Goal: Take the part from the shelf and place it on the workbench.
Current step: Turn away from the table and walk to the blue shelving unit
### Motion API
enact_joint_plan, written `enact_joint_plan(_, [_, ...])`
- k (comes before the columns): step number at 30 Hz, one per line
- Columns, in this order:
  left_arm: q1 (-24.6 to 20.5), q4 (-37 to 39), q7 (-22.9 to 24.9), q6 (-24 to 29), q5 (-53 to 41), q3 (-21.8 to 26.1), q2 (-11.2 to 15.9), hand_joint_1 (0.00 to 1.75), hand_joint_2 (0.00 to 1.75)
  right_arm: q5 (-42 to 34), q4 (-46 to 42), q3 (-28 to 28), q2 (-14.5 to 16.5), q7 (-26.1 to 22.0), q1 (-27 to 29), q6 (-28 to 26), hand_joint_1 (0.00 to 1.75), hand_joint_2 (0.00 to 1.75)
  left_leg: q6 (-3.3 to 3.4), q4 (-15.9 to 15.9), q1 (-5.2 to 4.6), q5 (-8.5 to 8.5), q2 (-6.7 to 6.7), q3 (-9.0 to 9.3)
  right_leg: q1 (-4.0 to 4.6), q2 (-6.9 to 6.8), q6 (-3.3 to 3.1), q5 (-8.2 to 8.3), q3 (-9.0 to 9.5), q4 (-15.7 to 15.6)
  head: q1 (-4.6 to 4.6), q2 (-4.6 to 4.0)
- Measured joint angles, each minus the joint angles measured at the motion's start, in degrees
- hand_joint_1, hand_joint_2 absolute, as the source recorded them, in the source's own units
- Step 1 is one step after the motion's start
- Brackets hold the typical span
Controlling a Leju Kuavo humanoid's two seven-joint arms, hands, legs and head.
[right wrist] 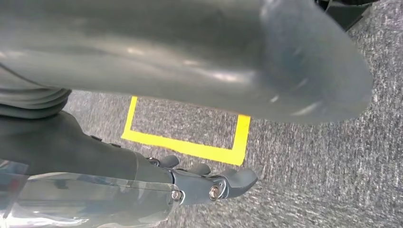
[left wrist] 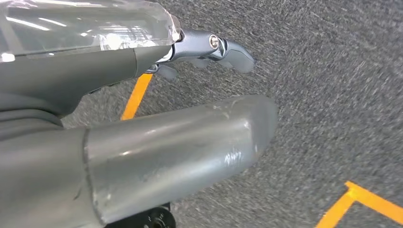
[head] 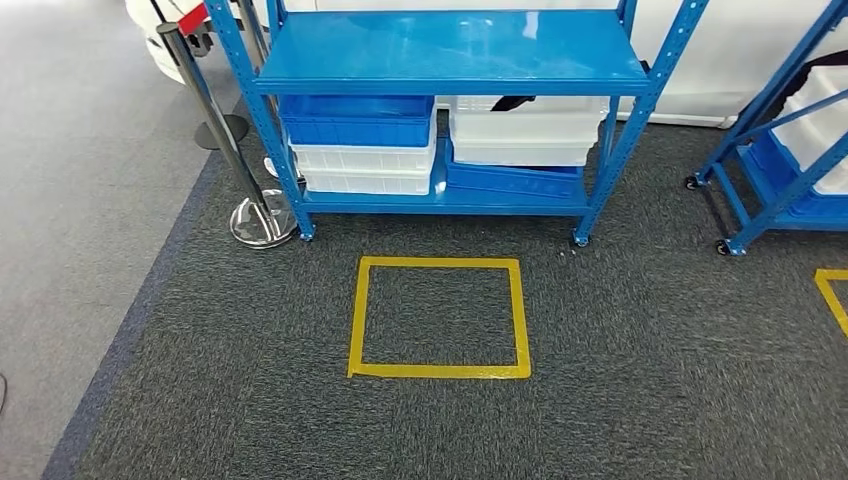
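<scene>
We are hanging left hand (left wrist: pixel 209 50) and right hand (right wrist: pixel 209 183) empty, fingers loosely apart, over carpet. Part unidentifiable; likely inside bins on shelf (head: pixel 450 75) well ahead of hands. Presuming rigid, light; planning grip at edges.

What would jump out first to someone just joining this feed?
The blue shelf straight ahead, with blue and white bins stacked on its bottom level. Then the yellow tape square on the dark carpet before it. Both hands, left hand and right hand, hang over the carpet, holding nothing.
</scene>
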Motion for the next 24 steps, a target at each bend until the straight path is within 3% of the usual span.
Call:
enact_joint_plan(2, [0.07, 0.0, -0.21, -0.13, -0.01, 0.0, -0.09, 0.0, 0.0, -0.01, 0.0, -0.36, -0.01, 0.14, 0.13, 0.01, 0.0, 0.0, -0.26, 4.74, 0.09, -1.1, 0.68, -2.31, 0.15, -1.0, 0.02, -0.43, 0.45, 0.03, -0.02, 0.0])
enact_joint_plan(3, [0.18, 0.0, -0.26, -0.15, -0.01, 0.0, -0.15, 0.0, 0.0, -0.02, 0.0, -0.47, -0.01, 0.25, 0.13, 0.0, 0.0, 0.0, -0.3, 4.02, 0.12, -0.04, 0.76, -1.92, 0.17, -1.36, 0.11, -0.69, 0.81, 0.04, -0.04, 0.0])
enact_joint_plan(5, [0.31, 0.02, -0.38, -0.16, -0.01, 0.0, -0.26, 0.0, 0.0, -0.1, 0.01, -0.6, 0.01, 0.49, 0.1, 0.01, 0.0, 0.0, -0.05, -2.85, 0.13, 3.85, 0.9, 1.57, 0.17, -1.93, 0.41, -1.33, 1.77, 0.05, -0.04, 0.0])
enact_joint_plan(6, [0.28, 0.04, -0.45, -0.16, 0.0, 0.0, -0.31, 0.0, 0.0, -0.15, 0.01, -0.67, 0.03, 0.61, 0.07, 0.02, 0.0, 0.0, 0.25, -6.59, -0.04, 5.01, 1.06, 3.54, 0.25, -2.15, 0.68, -1.69, 2.14, 0.06, -0.03, 0.0])
enact_joint_plan(8, [0.25, 0.08, -0.58, -0.15, 0.0, 0.0, -0.49, 0.0, 0.0, -0.28, 0.02, -0.9, 0.08, 0.76, -0.06, 0.03, 0.0, 0.0, 1.09, -10.65, -0.39, 5.13, 1.31, 5.65, 0.36, -2.4, 1.38, -2.11, 2.6, 0.09, 0.0, -0.01])
enact_joint_plan(11, [0.59, 0.1, -0.66, -0.11, -0.01, 0.0, -0.85, 0.0, 0.0, -0.42, 0.02, -1.25, 0.09, 0.88, -0.28, 0.03, 0.0, 0.0, 2.32, -11.56, -0.43, 4.22, 1.11, 6.66, 0.27, -2.36, 2.42, -2.1, 2.99, 0.99, 0.06, 0.0])
enact_joint_plan(13, [0.63, 0.11, -0.66, -0.04, -0.01, 0.0, -1.13, 0.0, 0.0, -0.57, 0.03, -1.37, 0.1, 0.96, -0.35, 0.04, 0.0, 0.0, 3.02, -12.04, -0.27, 3.89, 0.95, 7.91, 0.16, -2.06, 2.76, -3.06, 0.98, 4.79, 0.31, 0.01])
enact_joint_plan(16, [0.59, 0.15, -0.61, 0.05, -0.02, 0.0, -1.35, 0.0, 0.0, -0.79, 0.04, -1.43, 0.11, 1.09, -0.29, 0.21, 0.0, 0.0, 3.51, -12.24, -0.28, 2.9, 0.89, 9.14, 0.14, -1.77, 3.18, -6.53, -6.62, 14.86, 0.66, 0.0])
enact_joint_plan(17, [0.66, 0.15, -0.56, 0.05, -0.02, 0.0, -1.43, 0.0, 0.0, -0.81, 0.04, -1.45, 0.11, 1.14, -0.2, 0.27, 0.0, 0.0, 3.49, -12.24, -0.3, 2.4, 0.78, 9.71, 0.13, -1.75, 3.32, -7.17, -8.62, 16.55, 0.66, 0.01])
enact_joint_plan(18, [0.74, 0.15, -0.51, 0.07, -0.02, 0.0, -1.49, 0.0, 0.0, -0.86, 0.04, -1.48, 0.11, 1.21, -0.09, 0.29, 0.0, 0.0, 3.43, -12.24, -0.31, 1.84, 0.65, 10.44, 0.14, -1.75, 3.35, -6.88, -9.75, 16.53, 0.68, 0.01])
enact_joint_plan(19, [0.81, 0.15, -0.44, 0.09, -0.02, 0.0, -1.6, 0.0, 0.0, -0.91, 0.04, -1.54, 0.11, 1.3, 0.0, 0.33, 0.0, 0.0, 3.33, -12.25, -0.3, 1.23, 0.51, 11.29, 0.15, -1.75, 3.28, -5.42, -10.05, 14.86, 0.69, 0.01])
enact_joint_plan(22, [0.83, 0.2, -0.22, 0.19, -0.02, 0.0, -1.85, 0.0, 0.0, -1.18, 0.02, -2.05, 0.11, 1.64, 0.23, 0.56, 0.0, 1.31, 2.7, -12.18, -0.46, -0.85, 0.29, 13.44, 0.53, -1.7, 2.35, 3.19, -8.79, 5.36, 0.87, 0.0])
enact_joint_plan(23, [0.76, 0.22, -0.15, 0.22, -0.02, 0.0, -1.89, 0.0, 0.0, -1.37, 0.01, -2.28, 0.11, 1.74, 0.26, 0.67, 0.0, 1.31, 2.37, -12.28, -0.56, -1.6, 0.25, 13.95, 0.71, -1.65, 1.97, 4.87, -8.45, 3.46, 0.93, 0.0])
enact_joint_plan(24, [0.68, 0.24, -0.1, 0.23, -0.02, 0.01, -1.91, 0.0, 0.0, -1.62, 0.0, -2.48, 0.13, 1.81, 0.3, 0.75, 0.0, 0.87, 2.02, -12.2, -0.67, -1.98, 0.2, 14.61, 0.8, -1.57, 1.65, 5.32, -8.27, 2.53, 1.0, 0.01])
